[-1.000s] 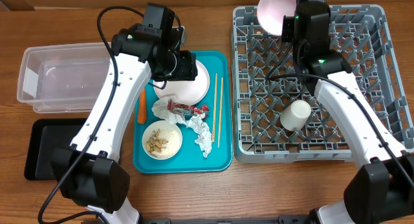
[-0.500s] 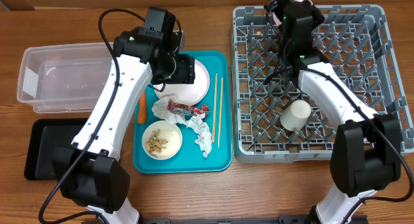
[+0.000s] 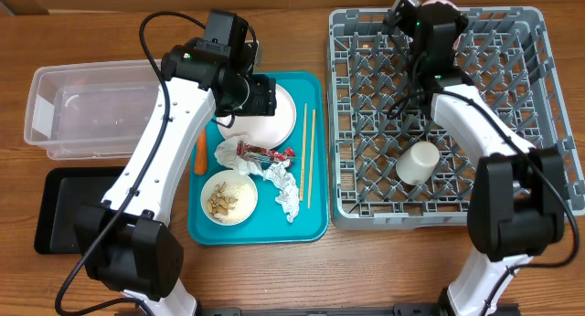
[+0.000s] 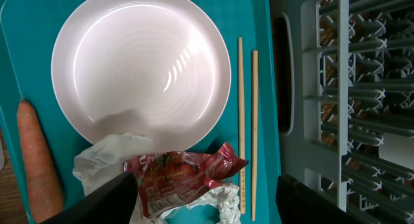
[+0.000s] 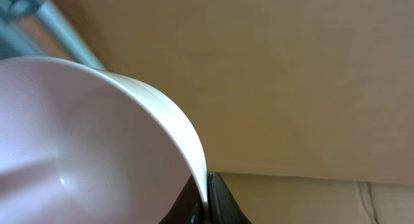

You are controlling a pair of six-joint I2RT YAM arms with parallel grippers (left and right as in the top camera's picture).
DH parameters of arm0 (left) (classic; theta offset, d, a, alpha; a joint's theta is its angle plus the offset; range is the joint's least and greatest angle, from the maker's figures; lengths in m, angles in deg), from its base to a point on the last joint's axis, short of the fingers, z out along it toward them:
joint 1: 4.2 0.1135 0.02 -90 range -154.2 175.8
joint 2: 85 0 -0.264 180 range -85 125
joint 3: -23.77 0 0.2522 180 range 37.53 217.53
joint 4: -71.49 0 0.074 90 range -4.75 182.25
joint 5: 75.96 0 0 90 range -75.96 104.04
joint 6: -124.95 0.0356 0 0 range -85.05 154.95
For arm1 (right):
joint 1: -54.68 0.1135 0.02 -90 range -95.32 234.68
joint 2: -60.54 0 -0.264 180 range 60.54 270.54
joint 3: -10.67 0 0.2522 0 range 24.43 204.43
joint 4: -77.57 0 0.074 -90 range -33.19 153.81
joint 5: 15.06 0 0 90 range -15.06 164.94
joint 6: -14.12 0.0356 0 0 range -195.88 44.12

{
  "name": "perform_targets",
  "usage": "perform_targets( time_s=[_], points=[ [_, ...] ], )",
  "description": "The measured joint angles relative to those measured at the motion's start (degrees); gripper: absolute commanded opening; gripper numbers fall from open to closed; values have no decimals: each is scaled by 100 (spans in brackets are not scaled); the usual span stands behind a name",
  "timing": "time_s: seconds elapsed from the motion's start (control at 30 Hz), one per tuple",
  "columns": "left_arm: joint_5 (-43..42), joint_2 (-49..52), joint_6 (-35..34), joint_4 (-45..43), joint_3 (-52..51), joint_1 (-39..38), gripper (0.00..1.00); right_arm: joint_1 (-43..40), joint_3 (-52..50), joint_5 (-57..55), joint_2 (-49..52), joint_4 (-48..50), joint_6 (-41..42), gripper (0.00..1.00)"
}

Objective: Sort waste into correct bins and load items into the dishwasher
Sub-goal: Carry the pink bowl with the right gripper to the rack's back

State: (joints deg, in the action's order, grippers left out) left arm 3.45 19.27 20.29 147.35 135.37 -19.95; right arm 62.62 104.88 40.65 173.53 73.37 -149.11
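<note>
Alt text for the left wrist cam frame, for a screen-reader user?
Top-down on a teal tray: an empty white bowl, two wooden chopsticks lying parallel to its right. Below the bowl a red snack wrapper sits on crumpled tissue; a carrot lies far left, the grey dish rack far right.

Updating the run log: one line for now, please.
left gripper: open above white bowl | right gripper: shut on pink-white plate at rack far edge

Pale pink plate [image 5: 77,140] held at 12 o'clock rim of the grey dish rack [image 3: 512,79], white cup [image 3: 419,161] inside; bowls [image 3: 207,190], chopsticks [image 3: 308,156], red wrapper [image 3: 263,152], tissues [image 3: 285,193], carrot [image 3: 200,149] at centre; clear tub [image 3: 55,124], black tray [image 3: 64,215] at 9 o'clock.
</note>
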Motion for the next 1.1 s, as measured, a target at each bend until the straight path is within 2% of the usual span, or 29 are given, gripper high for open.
perform_targets(
  time_s=[0.5,0.57,0.6,0.63,0.7,0.73,0.9,1.03,1.1],
  points=[
    [13,0,0,-2,0,0,72,339,2,-317,142,-17,192,4],
    [13,0,0,-2,0,0,72,376,2,-415,142,-87,260,12],
    [13,0,0,-2,0,0,73,391,9,-431,142,-170,302,28],
    [15,0,0,-2,0,0,73,417,13,-448,142,-260,334,33],
    [15,0,0,-7,0,0,74,490,13,-505,149,-485,343,35],
    [15,0,0,-7,0,0,75,533,11,-546,164,-557,356,41],
    [15,0,0,-44,0,0,75,750,13,-761,184,-911,382,75],
    [15,0,0,-42,0,0,75,874,11,-870,184,-1075,516,87],
    [15,0,0,-42,0,0,75,933,11,-905,184,-1082,625,90]
  ],
)
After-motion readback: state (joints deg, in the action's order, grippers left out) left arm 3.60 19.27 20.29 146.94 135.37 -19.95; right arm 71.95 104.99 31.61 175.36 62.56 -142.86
